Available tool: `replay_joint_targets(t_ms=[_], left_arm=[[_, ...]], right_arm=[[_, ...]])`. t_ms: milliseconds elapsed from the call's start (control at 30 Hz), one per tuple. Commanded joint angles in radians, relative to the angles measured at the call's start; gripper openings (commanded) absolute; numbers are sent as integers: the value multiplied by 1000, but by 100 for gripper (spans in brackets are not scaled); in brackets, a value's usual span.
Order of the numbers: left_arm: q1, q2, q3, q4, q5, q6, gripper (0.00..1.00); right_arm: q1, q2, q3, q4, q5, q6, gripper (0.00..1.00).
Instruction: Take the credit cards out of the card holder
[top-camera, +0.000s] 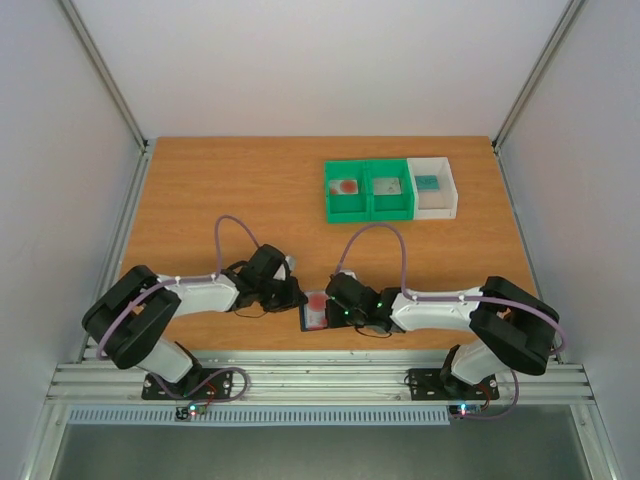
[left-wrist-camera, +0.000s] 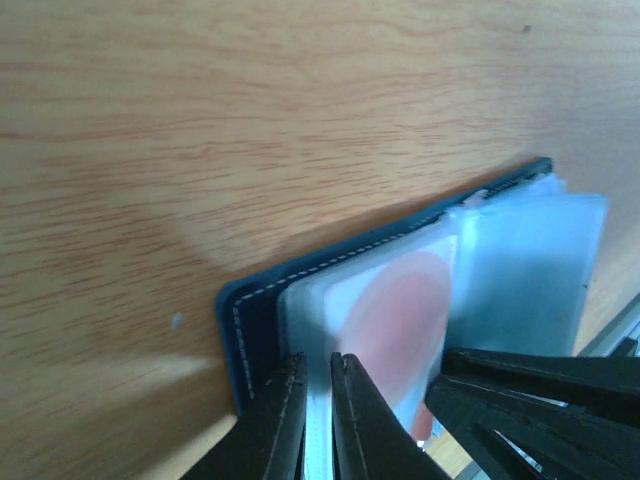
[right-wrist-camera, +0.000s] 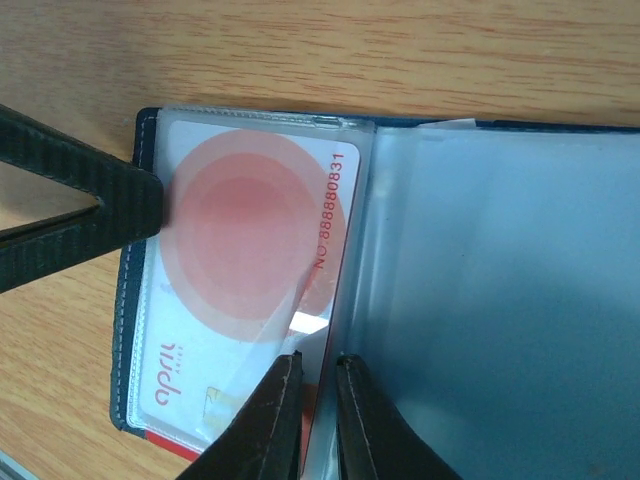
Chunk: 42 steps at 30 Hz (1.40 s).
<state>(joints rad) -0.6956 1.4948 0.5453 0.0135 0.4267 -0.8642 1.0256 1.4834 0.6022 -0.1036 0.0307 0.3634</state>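
1. Plain white walls close in the cell, matte and bare.
2. The table is a smooth, orange-brown wood-grain top. A ribbed aluminium rail runs along its near edge.
3. My left arm and right arm, in black and white shells, are both bent inward toward the middle of the near edge.
4. Toward the far right of the table sit two joined green plastic bins, with a white bin touching them. All are oblong and open-topped. A small flat piece lies in each, too small to read.
5. The holder lies open and flat on the table just beside the rail, between the two grippers. It has a navy cover with pale stitching, a clear glossy sleeve on one half and a frosted grey-blue panel on the other.
6. The card sits inside the clear sleeve. It is thin and white with rounded corners, red-pink concentric discs and red digits printed along one edge.
7. The left gripper has black fingers nearly pressed together, pinching the outer edge of the holder's sleeve half. A thin white strip shows between them.
8. The right gripper has its fingers at a narrow slit over the card's inner edge by the fold, with a sliver of red between them. I cannot tell whether they bite the card alone or the sleeve film with it.
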Motion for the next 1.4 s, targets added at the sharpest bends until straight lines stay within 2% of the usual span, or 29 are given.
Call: replay_joint_targets(t_ms=[0,233,367,633,733,900,1133,1367], left_arm=[[-2,39,1,33,-21,10,8],[-2,52,-9,21,-53,23,7],[-2,39,-15,18,-56,24,9],[-2,23,-22,11,-51,23,10],[-2,14,-24,4,-55,24,12],[-2,11,-34,7,-53,20,11],[-2,18,-39,0,-65,23,14],[-2,21,-26,-42,-84,42,13]], right_arm=[[-8,-25,-34,-13,33,15,10],[-24,-62,-74,5,21,28,5],[-32,-86,-81,18,-4,29,5],[-42,-110,-67,72,-72,45,16],[-46,-70,-53,72,-68,43,17],[-47,-4,-52,91,-68,39,17],[-49,-19,-85,41,-17,55,9],[-49,-74,-72,-54,54,39,4]])
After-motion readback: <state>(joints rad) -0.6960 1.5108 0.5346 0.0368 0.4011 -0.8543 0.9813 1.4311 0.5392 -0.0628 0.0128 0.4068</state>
